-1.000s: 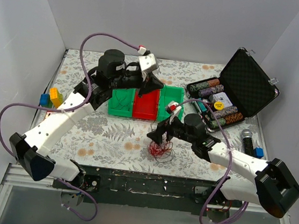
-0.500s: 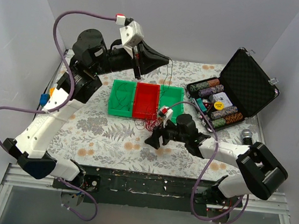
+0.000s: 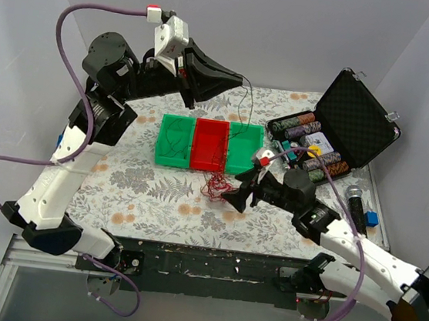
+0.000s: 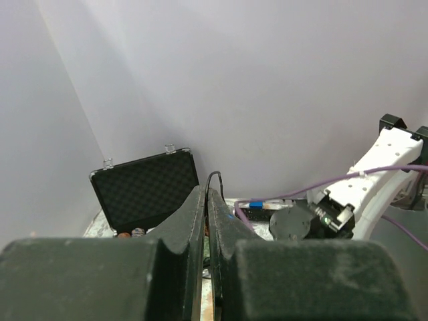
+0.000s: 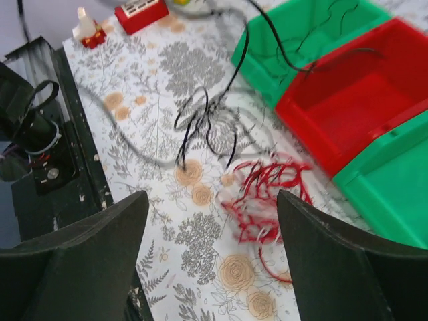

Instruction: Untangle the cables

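Note:
The cables are still tangled together. A red wiry clump (image 3: 215, 185) (image 5: 271, 194) hangs over the floral table in front of the bins, with loose black wire (image 5: 200, 124) beside it. One thin black cable (image 3: 245, 106) (image 4: 215, 176) hangs from my left gripper (image 3: 238, 78) (image 4: 206, 195), which is raised high over the bins and shut on it. My right gripper (image 3: 238, 199) (image 5: 210, 267) hovers low just right of the red clump, jaws wide apart with nothing between them. More black wire lies in the green bin (image 5: 301, 40).
Three bins stand in a row: green (image 3: 174, 142), red (image 3: 210, 146), green (image 3: 245, 142). An open black case (image 3: 355, 118) with poker chips (image 3: 308, 152) sits at the right, and a microphone (image 3: 356, 200) and a blue block (image 3: 371, 218) in front of it.
My left arm has lifted up, drawing a black cable along. The red clump was lifted off the table. My right gripper came off the clump and rose a little.

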Robot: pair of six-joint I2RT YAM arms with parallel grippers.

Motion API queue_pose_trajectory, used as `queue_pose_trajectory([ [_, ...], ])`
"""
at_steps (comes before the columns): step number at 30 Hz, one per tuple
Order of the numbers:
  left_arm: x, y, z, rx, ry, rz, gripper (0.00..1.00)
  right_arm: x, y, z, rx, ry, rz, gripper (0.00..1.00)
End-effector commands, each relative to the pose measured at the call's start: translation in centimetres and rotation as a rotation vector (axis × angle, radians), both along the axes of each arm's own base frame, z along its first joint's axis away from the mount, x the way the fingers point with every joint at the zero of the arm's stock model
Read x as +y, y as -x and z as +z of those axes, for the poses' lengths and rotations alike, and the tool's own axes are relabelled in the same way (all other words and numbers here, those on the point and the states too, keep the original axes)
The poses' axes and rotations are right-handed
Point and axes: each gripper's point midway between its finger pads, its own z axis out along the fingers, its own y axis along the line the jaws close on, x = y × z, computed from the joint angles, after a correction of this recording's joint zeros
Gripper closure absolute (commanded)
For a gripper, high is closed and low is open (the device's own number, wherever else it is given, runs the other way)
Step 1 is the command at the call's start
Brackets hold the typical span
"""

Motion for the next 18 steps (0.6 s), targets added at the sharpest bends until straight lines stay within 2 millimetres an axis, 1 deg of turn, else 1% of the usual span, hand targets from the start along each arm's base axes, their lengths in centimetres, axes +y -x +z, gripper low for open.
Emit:
queue_pose_trajectory([
  [1, 0.7, 2.4, 0.3, -0.012, 0.002, -0.062, 1.0, -0.9, -0.9, 4.1, -0.093, -0.03, -0.065, 0.12],
  [5, 0.8, 2.9, 0.5, -0.011, 0.003, -0.074, 1.0, -0.2, -2.1, 6.7, -0.148, -0.082, -0.096, 0.07],
  [8, 0.9, 2.9, 0.5, -0.017, 0.004, -0.073, 1.0, 1.2, -2.2, 8.7, -0.2, -0.111, -0.051, 0.07],
  [11, 0.9, 3.0, 0.6, -0.021, 0.006, -0.073, 1.0, 2.6, -2.6, 9.4, -0.219, -0.122, -0.016, 0.06],
  [13, 0.8, 2.9, 0.5, -0.018, 0.005, -0.075, 1.0, 3.8, -2.3, 9.9, -0.225, -0.142, 0.027, 0.06],
  [18, 0.6, 3.0, 0.6, -0.021, 0.009, -0.083, 1.0, 6.6, -2.4, 10.2, -0.228, -0.164, 0.059, 0.06],
])
